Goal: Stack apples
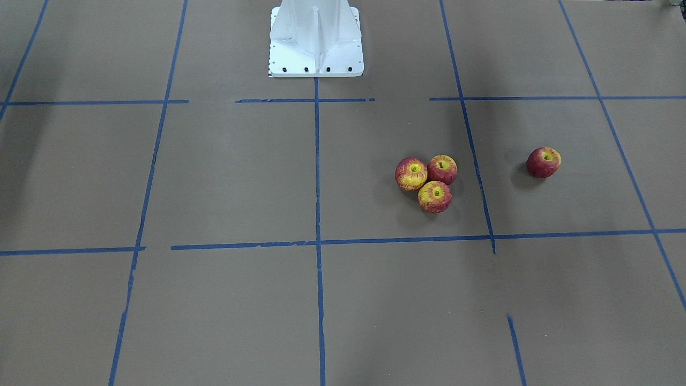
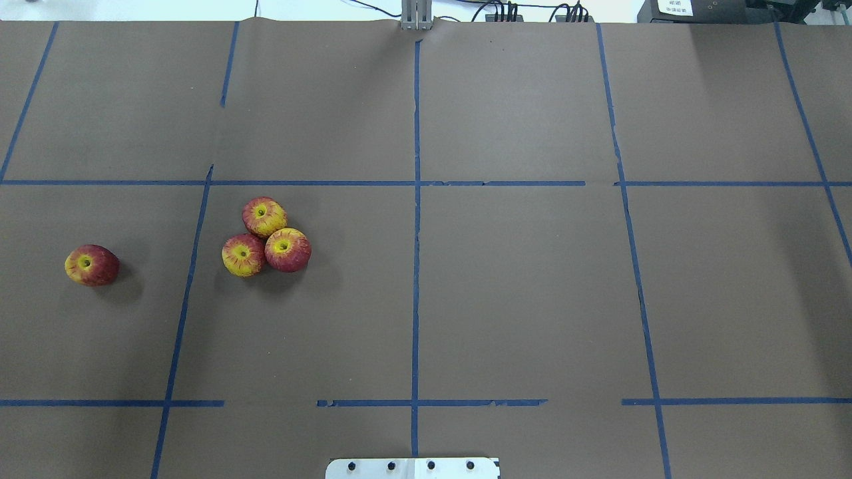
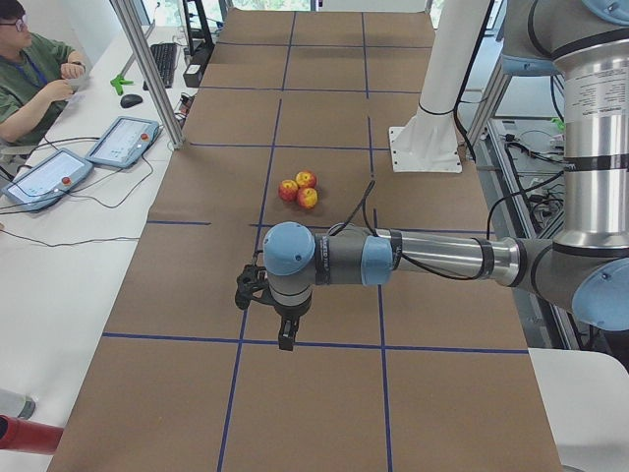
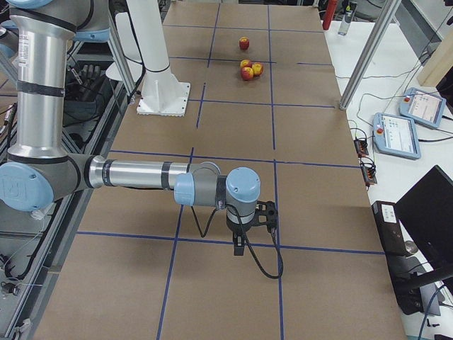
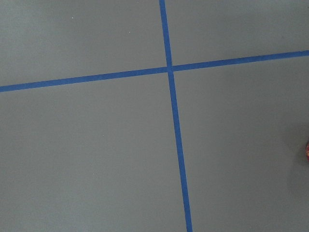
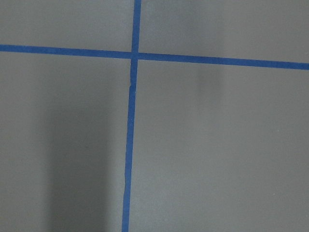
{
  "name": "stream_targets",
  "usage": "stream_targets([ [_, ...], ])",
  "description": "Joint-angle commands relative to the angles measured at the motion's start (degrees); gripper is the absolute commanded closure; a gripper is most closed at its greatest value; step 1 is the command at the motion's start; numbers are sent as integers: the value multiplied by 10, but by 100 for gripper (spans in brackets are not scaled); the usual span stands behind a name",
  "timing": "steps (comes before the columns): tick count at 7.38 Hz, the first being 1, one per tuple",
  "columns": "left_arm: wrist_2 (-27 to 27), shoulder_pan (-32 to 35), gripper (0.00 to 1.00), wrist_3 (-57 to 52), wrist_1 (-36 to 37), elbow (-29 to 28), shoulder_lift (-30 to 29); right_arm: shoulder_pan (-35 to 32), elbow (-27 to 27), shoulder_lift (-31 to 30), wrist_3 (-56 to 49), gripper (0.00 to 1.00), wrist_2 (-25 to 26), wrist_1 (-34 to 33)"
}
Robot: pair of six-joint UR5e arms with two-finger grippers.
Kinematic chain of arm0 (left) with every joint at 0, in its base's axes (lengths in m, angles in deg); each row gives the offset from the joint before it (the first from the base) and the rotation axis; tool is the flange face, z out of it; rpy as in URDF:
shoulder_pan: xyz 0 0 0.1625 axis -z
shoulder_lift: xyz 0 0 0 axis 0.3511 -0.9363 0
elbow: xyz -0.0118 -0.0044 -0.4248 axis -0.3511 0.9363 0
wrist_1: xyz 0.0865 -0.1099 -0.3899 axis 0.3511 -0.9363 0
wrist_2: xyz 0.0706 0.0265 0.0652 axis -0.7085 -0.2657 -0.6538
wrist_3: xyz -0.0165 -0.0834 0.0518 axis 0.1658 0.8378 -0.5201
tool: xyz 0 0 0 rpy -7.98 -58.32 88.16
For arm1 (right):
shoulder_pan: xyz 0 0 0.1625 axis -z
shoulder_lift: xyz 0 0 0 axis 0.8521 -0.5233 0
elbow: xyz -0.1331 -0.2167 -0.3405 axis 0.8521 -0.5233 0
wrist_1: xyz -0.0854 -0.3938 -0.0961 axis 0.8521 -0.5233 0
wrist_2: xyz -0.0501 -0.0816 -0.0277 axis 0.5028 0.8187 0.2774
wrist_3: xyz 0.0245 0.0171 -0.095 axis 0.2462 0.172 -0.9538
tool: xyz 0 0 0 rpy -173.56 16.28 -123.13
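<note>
Three red-and-yellow apples touch in a cluster (image 1: 430,180) on the brown table, seen from overhead (image 2: 266,237) and in both side views (image 3: 300,189) (image 4: 249,69). A fourth, darker apple (image 1: 543,162) lies alone further to the robot's left (image 2: 92,265) (image 4: 243,43). A red sliver at the left wrist view's right edge (image 5: 307,150) looks like that apple. My left gripper (image 3: 284,337) and right gripper (image 4: 238,246) hang over the table ends, each shown only in a side view. I cannot tell whether they are open or shut. The right wrist view shows only bare paper and tape.
The white robot pedestal (image 1: 316,43) stands at the table's middle edge (image 2: 413,468). Blue tape lines (image 2: 416,266) grid the brown paper. An operator (image 3: 29,79), teach pendants (image 3: 123,143) (image 4: 396,134) and a metal post (image 3: 147,69) stand along the far side.
</note>
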Motion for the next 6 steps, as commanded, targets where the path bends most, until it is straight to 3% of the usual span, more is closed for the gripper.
stream_targets([
  [1, 0, 0, 0, 3, 2, 1, -11, 0, 0, 0, 0, 0, 0, 0],
  [6, 2, -1, 0, 1, -2, 16, -19, 0, 0, 0, 0, 0, 0, 0],
])
